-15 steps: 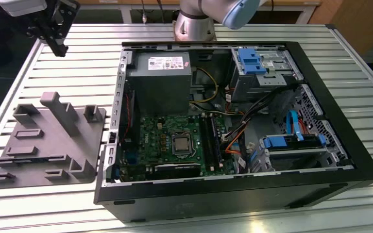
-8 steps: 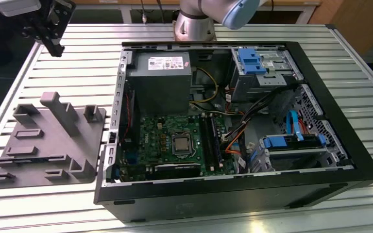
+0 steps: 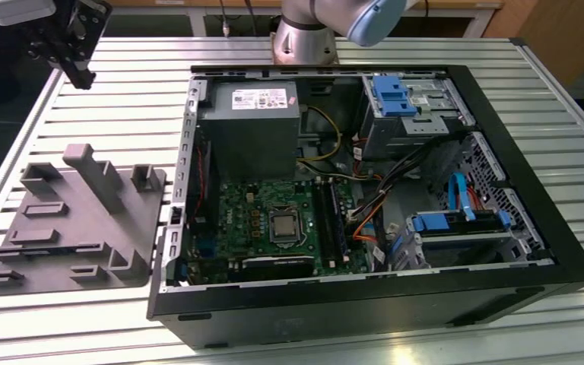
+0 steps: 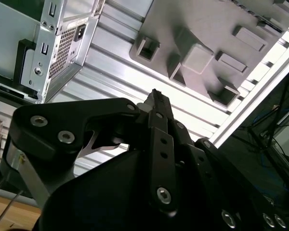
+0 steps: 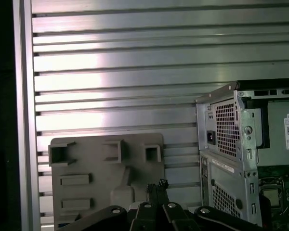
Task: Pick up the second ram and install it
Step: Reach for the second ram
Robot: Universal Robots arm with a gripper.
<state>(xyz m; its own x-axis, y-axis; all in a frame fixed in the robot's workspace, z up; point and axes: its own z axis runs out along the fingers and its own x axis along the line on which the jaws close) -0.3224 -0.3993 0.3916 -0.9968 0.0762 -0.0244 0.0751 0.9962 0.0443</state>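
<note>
Second ram [image 3: 340, 228]: long, thin, dark stick, seen edge-on in the exterior view. Stands on edge in the grey tray's long holder, at frame left, running left to right. Chips and label not discernible.

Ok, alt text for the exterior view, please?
An open computer case lies on a slatted metal table, motherboard exposed. A grey holder tray sits at the exterior view's left, and the arm's gripper hangs above that side of the table.

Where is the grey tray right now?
The grey tray lies on the slatted table at the exterior view's left, beside the open computer case.
</note>
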